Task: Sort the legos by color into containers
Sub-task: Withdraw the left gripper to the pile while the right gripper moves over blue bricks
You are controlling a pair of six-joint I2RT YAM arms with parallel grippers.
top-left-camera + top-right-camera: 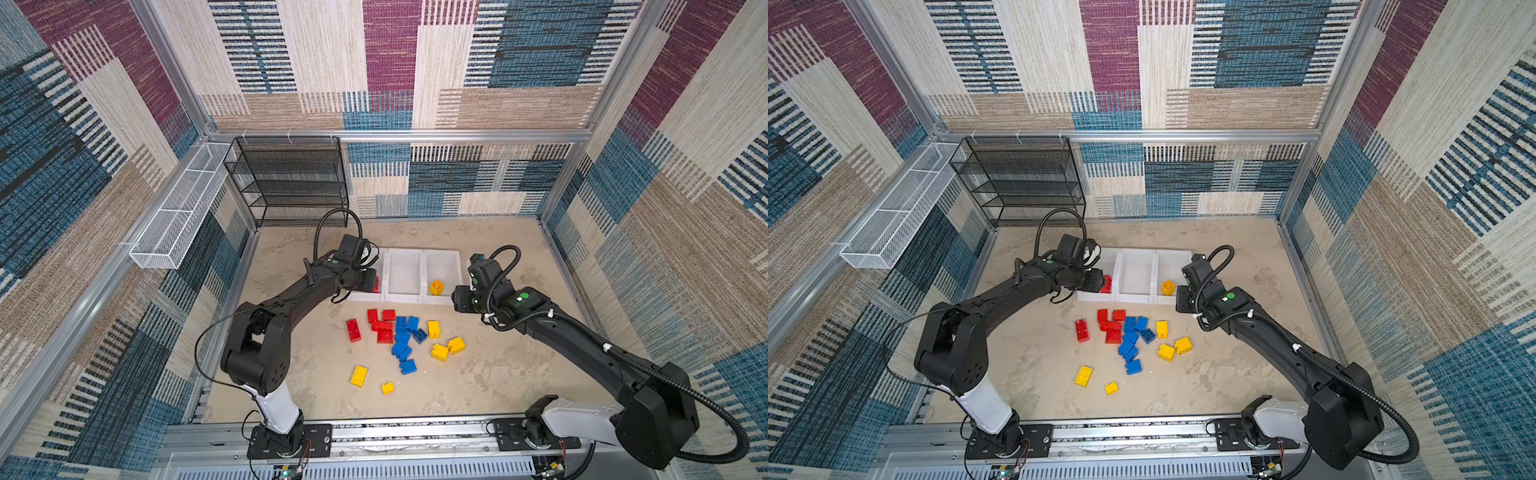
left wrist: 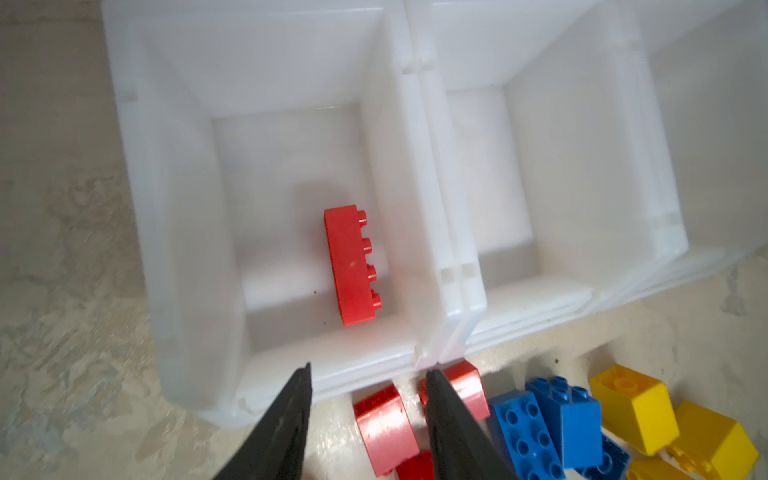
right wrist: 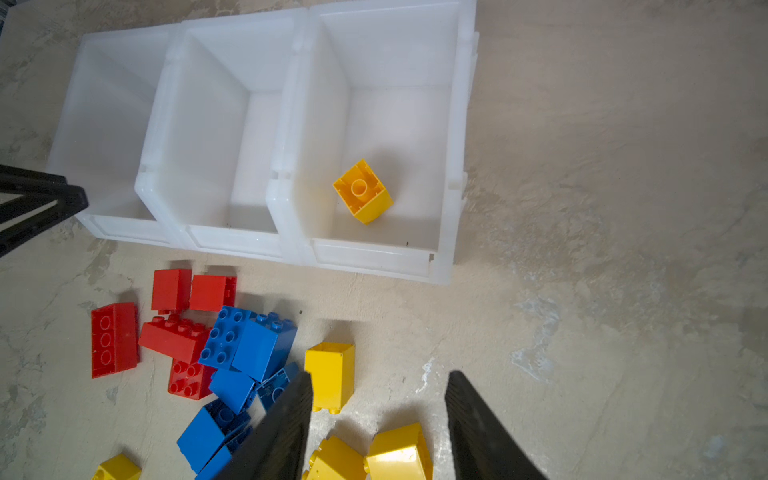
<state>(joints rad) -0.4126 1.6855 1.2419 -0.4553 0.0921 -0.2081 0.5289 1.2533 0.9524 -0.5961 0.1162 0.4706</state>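
Three joined white containers [image 1: 405, 296] stand at the back of the table. One oblong red lego [image 2: 353, 266] lies on its side in the left bin [image 2: 332, 370]. My left gripper [image 2: 370, 369] hangs open above that bin's front rim, holding nothing. A yellow lego [image 3: 363, 192] lies upside down in the right bin [image 3: 453, 166]. My right gripper [image 3: 381, 374] is open and holds nothing; it hovers over the table in front of the right bin, above two yellow legos [image 3: 399, 451]. In both top views, loose red [image 1: 382, 328], blue [image 1: 405, 340] and yellow legos [image 1: 446, 347] lie clustered in front of the bins.
Two more yellow legos [image 1: 358, 376] [image 1: 387, 387] lie apart, nearer the front rail [image 1: 374, 432]. A black mesh rack [image 1: 291, 183] stands at the back left, with a long white wire basket [image 1: 178, 212] on the left wall. The middle bin [image 3: 216, 124] shows only its white floor.
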